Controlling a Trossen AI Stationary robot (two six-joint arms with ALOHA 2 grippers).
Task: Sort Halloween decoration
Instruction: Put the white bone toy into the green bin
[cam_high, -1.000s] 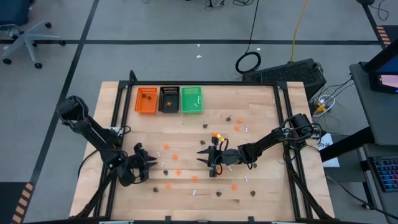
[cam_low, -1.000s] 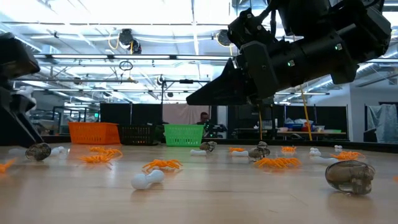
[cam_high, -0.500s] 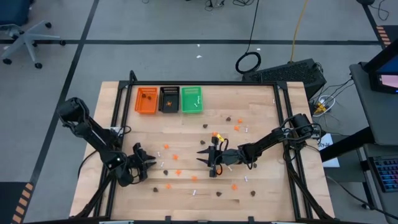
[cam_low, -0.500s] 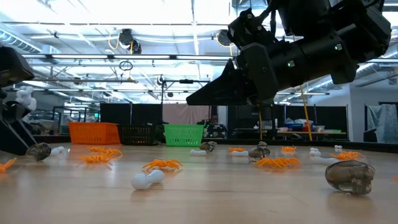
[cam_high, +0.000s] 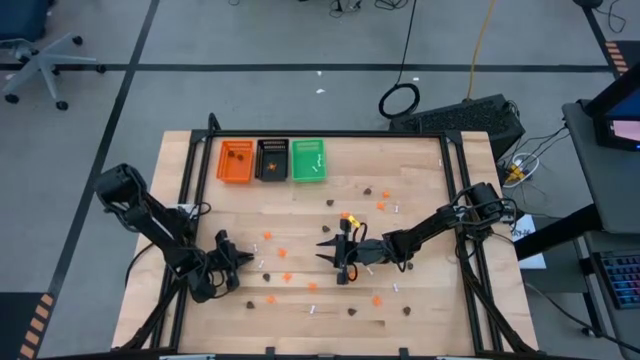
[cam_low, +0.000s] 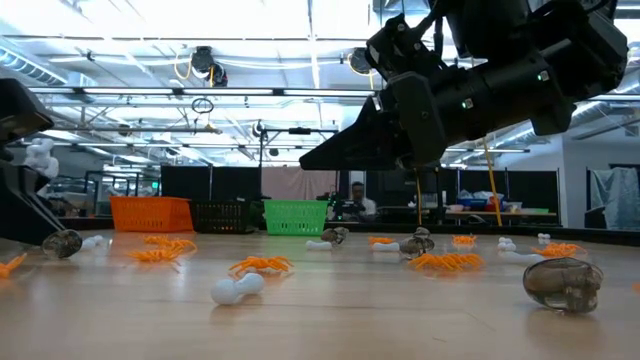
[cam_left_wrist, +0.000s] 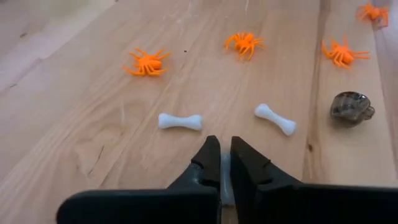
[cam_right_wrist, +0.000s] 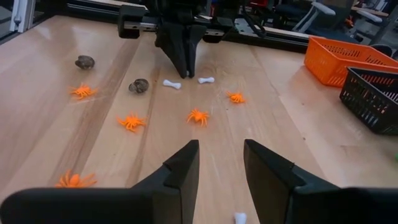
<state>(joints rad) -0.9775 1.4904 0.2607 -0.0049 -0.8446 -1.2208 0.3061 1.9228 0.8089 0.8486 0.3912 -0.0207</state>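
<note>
The left claw (cam_left_wrist: 224, 163) was clenched shut, empty, low over the bench (cam_high: 420, 190). The right claw (cam_right_wrist: 220, 163) hung released, empty, mid-bench.

The high view looks straight down from far above on the whole tabletop (cam_high: 420, 170) and surrounding floor, while the low view sits at tabletop level, looking across into the room. Each wrist view looks close along the wood past its own fingers; the right wrist view faces the left arm, sharing the two white bones (cam_right_wrist: 172, 84) seen by the left wrist view.
</note>
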